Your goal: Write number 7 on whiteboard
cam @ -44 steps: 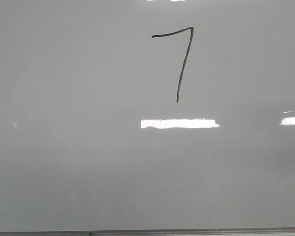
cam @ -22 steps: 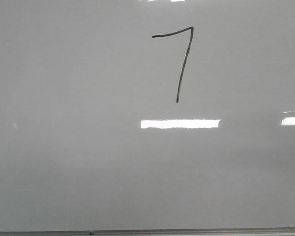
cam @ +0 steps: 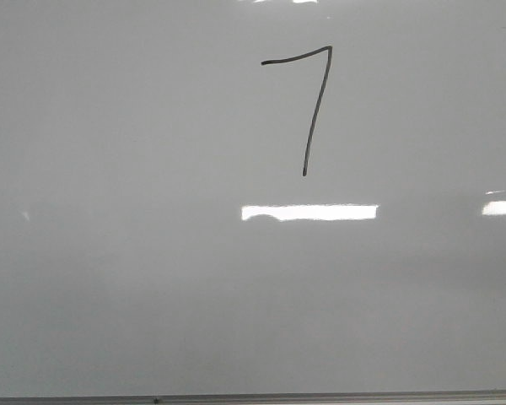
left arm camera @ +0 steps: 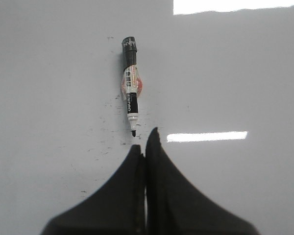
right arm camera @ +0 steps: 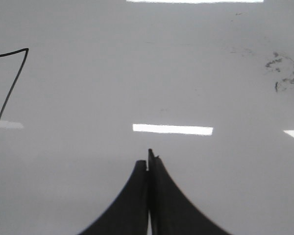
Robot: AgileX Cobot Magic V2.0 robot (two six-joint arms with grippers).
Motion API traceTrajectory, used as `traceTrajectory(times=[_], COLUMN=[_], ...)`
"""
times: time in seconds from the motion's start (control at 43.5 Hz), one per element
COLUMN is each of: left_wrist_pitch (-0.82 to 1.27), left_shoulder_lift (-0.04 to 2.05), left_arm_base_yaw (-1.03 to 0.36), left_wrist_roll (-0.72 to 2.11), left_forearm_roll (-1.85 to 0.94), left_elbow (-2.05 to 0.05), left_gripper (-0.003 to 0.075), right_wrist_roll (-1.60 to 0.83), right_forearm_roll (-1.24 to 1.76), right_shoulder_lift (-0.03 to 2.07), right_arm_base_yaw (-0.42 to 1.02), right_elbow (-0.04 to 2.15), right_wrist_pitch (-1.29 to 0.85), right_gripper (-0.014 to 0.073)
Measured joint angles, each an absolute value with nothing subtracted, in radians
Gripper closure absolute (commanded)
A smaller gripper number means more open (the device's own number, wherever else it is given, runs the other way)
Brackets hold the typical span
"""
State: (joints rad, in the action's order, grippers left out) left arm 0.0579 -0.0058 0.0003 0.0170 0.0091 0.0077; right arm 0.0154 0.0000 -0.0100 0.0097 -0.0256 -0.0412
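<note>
The whiteboard [cam: 110, 278] runs off the sides and top of the front view. In the right wrist view, the number 7 [right arm camera: 10, 88] is cut by the picture's edge, so part of its top bar is lost. The print on the marker [left arm camera: 131, 90] is too small to read.
</note>
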Motion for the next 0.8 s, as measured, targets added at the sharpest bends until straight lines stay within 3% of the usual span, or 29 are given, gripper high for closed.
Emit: traceTrajectory(times=[0.804], left_wrist_pitch=[0.058], left_shoulder_lift=[-0.006], left_arm_base_yaw=[0.0], left_wrist_roll=[0.017], left_forearm_roll=[0.009], left_elbow=[0.008], left_gripper=[0.0741], right_wrist_roll=[0.016], right_forearm_roll=[0.0], right_shoulder_lift=[-0.01], right_arm_base_yaw=[-0.007], right_elbow=[-0.026], right_wrist_pitch=[-0.041], right_gripper=[0.0712])
